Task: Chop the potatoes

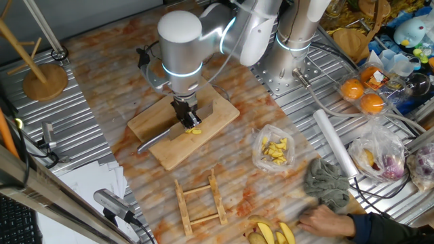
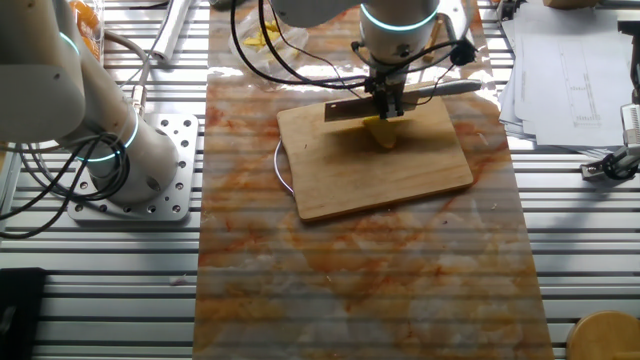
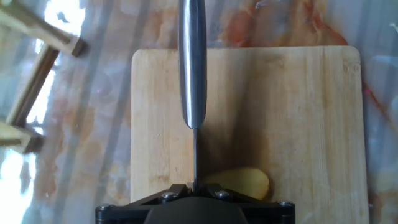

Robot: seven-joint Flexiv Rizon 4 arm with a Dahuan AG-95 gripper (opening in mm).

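All views: potato (image 3: 239,183) beside knife (image 3: 193,62)

Glossy silver-white rounded arm segments (image 1: 182,41), glowing cyan ring above black two-finger gripper (image 1: 188,122). Black cables looping off wrist. Silver screws on gripper's dark body, hand view.

text: none legible | labels: none | papers (image 2: 570,60): print too small to read
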